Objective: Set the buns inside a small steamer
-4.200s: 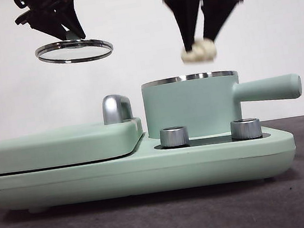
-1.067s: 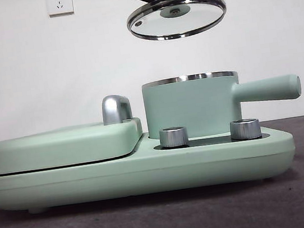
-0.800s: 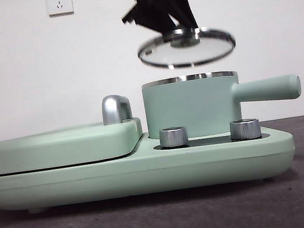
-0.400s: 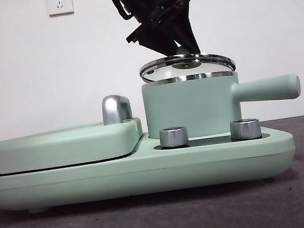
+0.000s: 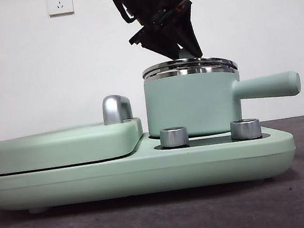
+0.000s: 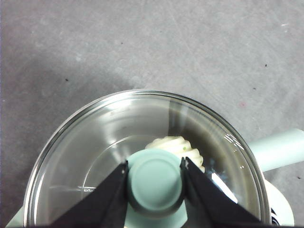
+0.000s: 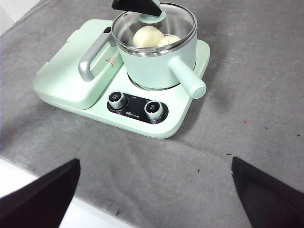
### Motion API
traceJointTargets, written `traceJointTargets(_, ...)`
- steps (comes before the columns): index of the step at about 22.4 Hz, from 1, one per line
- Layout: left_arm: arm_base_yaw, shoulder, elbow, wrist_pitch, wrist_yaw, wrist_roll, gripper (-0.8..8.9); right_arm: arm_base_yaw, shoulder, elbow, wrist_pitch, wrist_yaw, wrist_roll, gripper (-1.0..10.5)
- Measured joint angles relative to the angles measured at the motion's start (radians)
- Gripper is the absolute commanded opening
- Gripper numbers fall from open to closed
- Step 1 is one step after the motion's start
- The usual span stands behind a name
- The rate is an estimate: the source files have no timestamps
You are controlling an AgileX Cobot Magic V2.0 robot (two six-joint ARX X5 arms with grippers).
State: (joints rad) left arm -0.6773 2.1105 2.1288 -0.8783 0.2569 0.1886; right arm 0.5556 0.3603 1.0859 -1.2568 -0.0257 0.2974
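Both buns [image 7: 153, 37] down inside the small steamer [image 5: 190, 104], seen through the glass of the lid [image 5: 189, 67]: one smooth and cream, one swirled [image 6: 176, 146] with green specks; lid seated level on the steel rim, so the load looks complete and only the letting-go seems left. Left gripper [image 6: 155, 183] clenched on the lid's green knob [image 6: 155, 180], one jaw on each side, reaching down at a slant from above; probably held this way to set the lid square rather than drop it. Steamer on the right half of the mint-green cooker base [image 7: 175, 121], straight side handle [image 5: 266, 86] pointing toward the desk's right edge, two steel dials [image 5: 174, 136] just in front of it; flat griddle lid [image 5: 60, 145] with chrome handle [image 5: 116, 108] on the left half. Room straight up from the knob free, likely the safest way out. Right gripper [image 7: 154, 190] spread wide, high above the desk's front edge, well apart from the cooker.
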Motion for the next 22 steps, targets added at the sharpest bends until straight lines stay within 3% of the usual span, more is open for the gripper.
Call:
traceJointTargets(5, -0.002, 0.005, 0.012, -0.04, 0.0, 0.046, 0.65, 0.0, 0.0, 0.0, 0.0, 0.0, 0.014, 5.1)
traceJointTargets(6, -0.002, 0.005, 0.013, -0.045, 0.0, 0.053, 1.22, 0.0, 0.0, 0.0, 0.0, 0.0, 0.016, 5.1)
traceJointTargets(10, -0.003, 0.01, 0.013, -0.054, 0.0, 0.068, 5.55, 0.0, 0.0, 0.0, 0.0, 0.0, 0.018, 5.1)
traceJointTargets(12, -0.003, 0.011, 0.013, -0.062, 0.0, 0.064, 6.8, 0.0, 0.0, 0.0, 0.0, 0.0, 0.018, 5.1)
traceJointTargets(16, -0.001, -0.037, 0.001, -0.122, -0.004, 0.036, 6.9, 0.0, 0.0, 0.0, 0.0, 0.0, 0.018, 5.1)
traceJointTargets(22, 0.022, -0.364, 0.0, -0.383, -0.003, -0.05, 6.87, 0.0, 0.0, 0.0, 0.001, -0.002, 0.018, 5.1)
